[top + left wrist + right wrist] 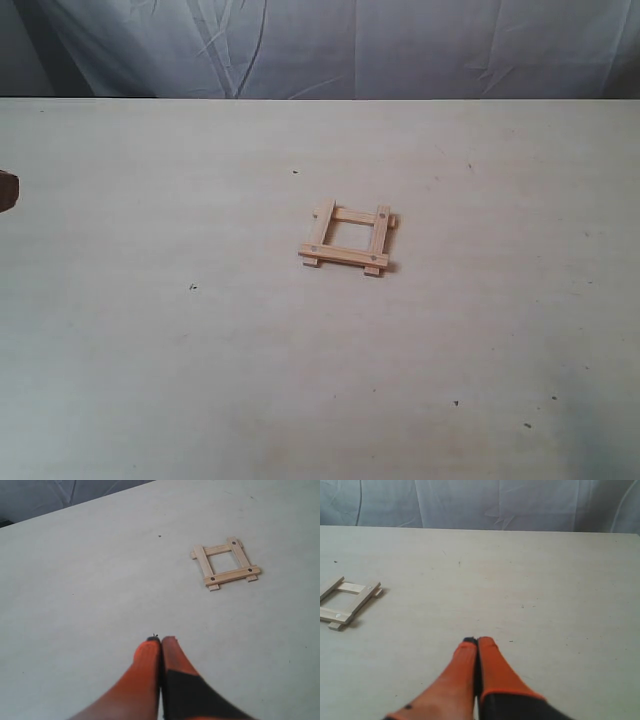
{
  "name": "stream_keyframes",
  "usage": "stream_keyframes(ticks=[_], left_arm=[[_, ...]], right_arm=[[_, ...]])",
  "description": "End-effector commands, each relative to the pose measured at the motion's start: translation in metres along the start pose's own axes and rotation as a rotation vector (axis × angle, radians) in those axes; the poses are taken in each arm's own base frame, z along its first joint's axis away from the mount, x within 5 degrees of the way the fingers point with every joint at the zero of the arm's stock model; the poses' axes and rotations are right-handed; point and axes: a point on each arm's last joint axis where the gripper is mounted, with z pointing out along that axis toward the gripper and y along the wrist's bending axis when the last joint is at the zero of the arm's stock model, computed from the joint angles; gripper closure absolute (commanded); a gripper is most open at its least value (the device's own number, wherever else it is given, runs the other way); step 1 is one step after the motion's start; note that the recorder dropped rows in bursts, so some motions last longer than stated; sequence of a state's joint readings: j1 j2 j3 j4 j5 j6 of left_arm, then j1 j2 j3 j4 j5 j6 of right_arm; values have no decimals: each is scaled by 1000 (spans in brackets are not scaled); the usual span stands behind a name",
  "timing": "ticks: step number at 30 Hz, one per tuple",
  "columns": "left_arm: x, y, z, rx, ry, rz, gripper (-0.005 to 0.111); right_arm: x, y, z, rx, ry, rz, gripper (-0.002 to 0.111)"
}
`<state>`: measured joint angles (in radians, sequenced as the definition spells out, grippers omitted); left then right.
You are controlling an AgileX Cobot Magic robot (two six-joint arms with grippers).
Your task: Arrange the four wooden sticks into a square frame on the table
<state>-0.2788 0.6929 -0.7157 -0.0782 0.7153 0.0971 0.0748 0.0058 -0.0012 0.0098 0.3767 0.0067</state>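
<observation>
The four wooden sticks lie crossed as a small square frame [348,239] near the middle of the table [150,350], ends sticking out and dark dots at the corners. The left wrist view shows the frame [225,563] well ahead of my left gripper [160,641], whose orange fingers are pressed together with nothing between them. In the right wrist view the frame [347,602] lies off to one side, partly cut by the picture's edge. My right gripper [477,641] is shut and empty too, far from the frame. A dark bit at the exterior view's left edge [7,190] may be the left arm.
The pale tabletop carries only a few tiny dark specks [192,287]. A wrinkled grey-white cloth backdrop [320,45] hangs behind the table's far edge.
</observation>
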Motion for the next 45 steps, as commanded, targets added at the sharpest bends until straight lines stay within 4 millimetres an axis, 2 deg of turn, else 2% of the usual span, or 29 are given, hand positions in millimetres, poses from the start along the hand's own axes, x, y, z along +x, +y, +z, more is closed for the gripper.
stream_keyframes(ticks=[1, 9, 17, 20, 27, 45], left_arm=[[12, 5, -4, -43, -84, -56, 107], [71, 13, -17, -192, -229, -121, 107], [128, 13, -9, -312, -366, -134, 107], [137, 12, -6, -323, -430, -120, 107], [163, 14, 16, -331, -356, -110, 107], [165, 14, 19, -326, -360, -122, 107]], right_arm=[[-1, 0, 0, 5, -21, -6, 108], [-1, 0, 0, 5, -21, -6, 108], [-1, 0, 0, 5, -21, -6, 108], [-1, 0, 0, 5, -21, -6, 108], [-1, 0, 0, 5, -21, -6, 108], [-1, 0, 0, 5, -21, -6, 108]])
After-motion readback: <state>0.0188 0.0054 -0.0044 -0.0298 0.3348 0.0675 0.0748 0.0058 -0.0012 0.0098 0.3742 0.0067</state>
